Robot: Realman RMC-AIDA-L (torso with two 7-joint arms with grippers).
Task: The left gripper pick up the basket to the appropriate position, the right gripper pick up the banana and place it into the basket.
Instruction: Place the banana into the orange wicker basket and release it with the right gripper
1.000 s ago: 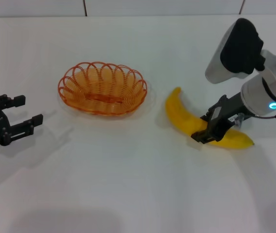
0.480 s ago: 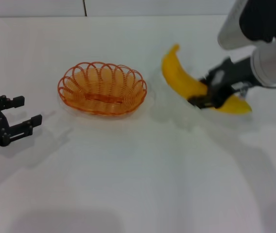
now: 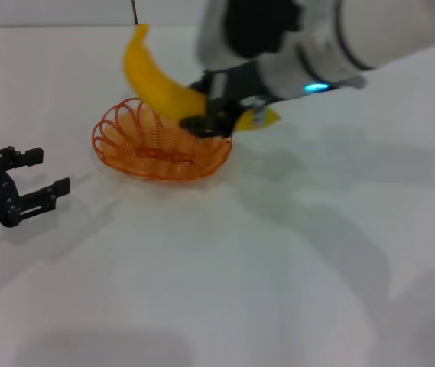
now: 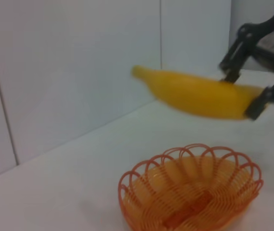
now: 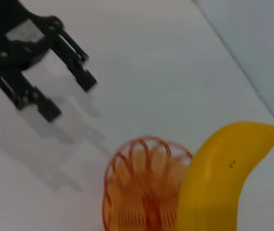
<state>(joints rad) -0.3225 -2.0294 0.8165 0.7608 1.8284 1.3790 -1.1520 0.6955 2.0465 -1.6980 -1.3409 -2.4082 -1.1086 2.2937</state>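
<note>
Left gripper hovers low at about 9 o'clock of the head view above the white table, fingers spread apart and empty, well apart from everything else, pointing toward 3 o'clock; also seen from the right wrist view, same spread fingers, nothing between them. Basket rests on the table at roughly 11 o'clock from the view's centre, upright, rim up, nothing lying inside it; left wrist view shows it from the side, interior bare. Banana is off the table, in the air above the basket's far-right rim, tilted with one end up toward 12 o'clock and the other end down toward 3 o'clock behind the claw; not touching the basket as far as the left wrist view shows, clear gap under it. Right gripper comes in from 2 o'clock, fingers clamped around the banana near its lower half, over the basket's right edge.
</note>
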